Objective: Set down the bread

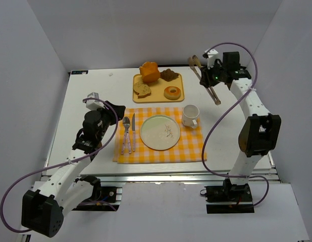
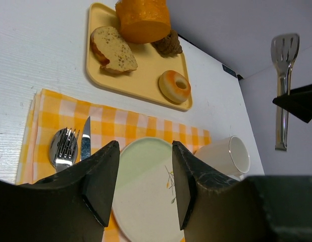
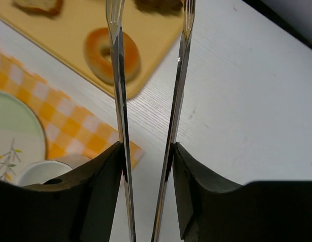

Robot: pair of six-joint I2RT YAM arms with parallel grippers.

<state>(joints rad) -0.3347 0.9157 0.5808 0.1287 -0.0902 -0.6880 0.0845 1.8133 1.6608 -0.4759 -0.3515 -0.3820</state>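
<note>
The bread [image 1: 142, 89] is a flat tan slice lying at the left of the yellow tray [image 1: 157, 96]; it also shows in the left wrist view [image 2: 114, 49] and, blurred, in the right wrist view [image 3: 40, 5]. The pale green plate [image 1: 160, 132] sits bare on the checked placemat. My right gripper [image 1: 218, 75] is shut on metal tongs [image 1: 206, 83], held in the air right of the tray; the tong arms [image 3: 118, 75] stand apart and point towards the back wall. My left gripper [image 1: 111, 115] is open and empty, left of the placemat, with the plate [image 2: 146, 186] showing between its fingers.
The tray also holds an orange loaf [image 1: 150, 72], a brown piece [image 1: 169, 75] and a donut [image 1: 172, 92]. A white mug [image 1: 190, 115] stands right of the plate. A fork, a spoon and a knife [image 1: 127, 133] lie on the placemat [image 1: 161, 154] left of the plate.
</note>
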